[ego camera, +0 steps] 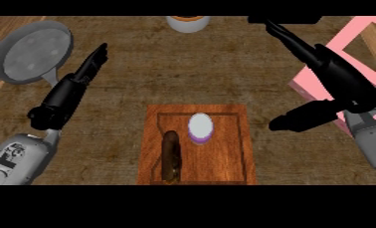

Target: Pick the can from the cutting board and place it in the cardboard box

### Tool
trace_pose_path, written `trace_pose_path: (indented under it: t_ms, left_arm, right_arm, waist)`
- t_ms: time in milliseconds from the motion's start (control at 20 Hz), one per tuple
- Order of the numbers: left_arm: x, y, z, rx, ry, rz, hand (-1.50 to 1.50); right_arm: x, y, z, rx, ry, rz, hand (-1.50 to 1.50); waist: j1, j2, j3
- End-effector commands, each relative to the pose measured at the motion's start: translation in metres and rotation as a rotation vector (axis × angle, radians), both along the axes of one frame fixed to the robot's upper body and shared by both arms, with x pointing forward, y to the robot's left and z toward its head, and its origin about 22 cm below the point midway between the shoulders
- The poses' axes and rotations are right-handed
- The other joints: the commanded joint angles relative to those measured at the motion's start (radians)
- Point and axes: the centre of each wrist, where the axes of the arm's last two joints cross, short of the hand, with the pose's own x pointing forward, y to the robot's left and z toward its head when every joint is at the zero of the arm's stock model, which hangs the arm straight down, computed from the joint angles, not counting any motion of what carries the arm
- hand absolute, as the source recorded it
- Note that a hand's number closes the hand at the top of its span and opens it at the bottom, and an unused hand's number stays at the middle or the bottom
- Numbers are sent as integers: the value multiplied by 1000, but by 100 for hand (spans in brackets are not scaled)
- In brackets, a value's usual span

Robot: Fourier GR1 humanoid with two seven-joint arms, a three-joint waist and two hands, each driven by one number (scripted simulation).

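- Can (200,128) upright on cutting board (228,165), beside a brown oblong item (171,156).
- Left robot hand (73,85) fingers straight, empty.
- Right robot hand (334,80) spread, empty, near pink box (352,35).

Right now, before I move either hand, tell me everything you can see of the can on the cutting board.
The can stands upright on the wooden cutting board, seen from above: a pale, whitish round top with a purple band showing at its lower edge. It sits in the board's upper middle, inside the groove, just right of a dark brown elongated item lying lengthwise. Neither hand touches it; the right hand hangs open to its upper right.
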Motion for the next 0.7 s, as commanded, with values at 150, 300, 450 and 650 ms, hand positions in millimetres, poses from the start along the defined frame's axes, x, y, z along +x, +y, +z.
trace_pose_path:
  t_ms: [150,300,450,650]
  left_arm:
    - [-5,12,-5,18,1,10,0]
    - [0,-1,0,-6,-14,8,0]
    - [0,9,-5,2,-6,-1,0]
    - [1,15,3,13,3,8,0]
  right_arm:
    - [-5,20,28,-353,-63,66,-150]
    - [-13,48,34,-558,-67,112,-150]
    - [-21,78,45,-713,-68,130,-150]
    - [-52,117,39,-801,-74,141,-150]
  waist:
    - [-14,-5,-1]
    - [-13,-7,-2]
    - [-7,-5,-3]
    - [-16,-8,-1]
